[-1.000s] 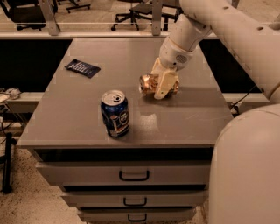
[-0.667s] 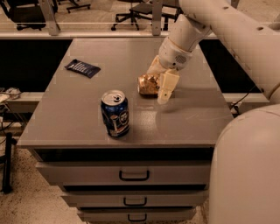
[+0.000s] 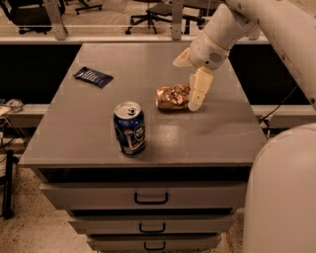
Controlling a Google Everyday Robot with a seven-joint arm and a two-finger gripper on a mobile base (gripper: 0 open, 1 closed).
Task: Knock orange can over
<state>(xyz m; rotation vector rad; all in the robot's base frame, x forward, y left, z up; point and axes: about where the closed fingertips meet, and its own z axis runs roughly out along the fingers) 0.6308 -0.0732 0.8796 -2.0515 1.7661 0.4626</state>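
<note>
The orange can [image 3: 172, 97], shiny, gold-orange and dented, lies on its side on the grey table [image 3: 98, 138], right of the middle. My gripper [image 3: 186, 84] hangs just to the right of the can and above it. It is open. One pale finger [image 3: 198, 90] points down and touches or nearly touches the can's right end. The other finger is raised above the can, up and to the left. The gripper holds nothing.
A dark blue can [image 3: 130, 127] stands upright near the table's front, left of the orange can. A flat dark blue packet [image 3: 93, 76] lies at the back left. Drawers [image 3: 150, 197] sit below the tabletop. Office chairs [image 3: 148, 12] stand behind.
The gripper was around the orange can; its fingers have spread and risen off it. The can now lies free on its side, slightly further left.
</note>
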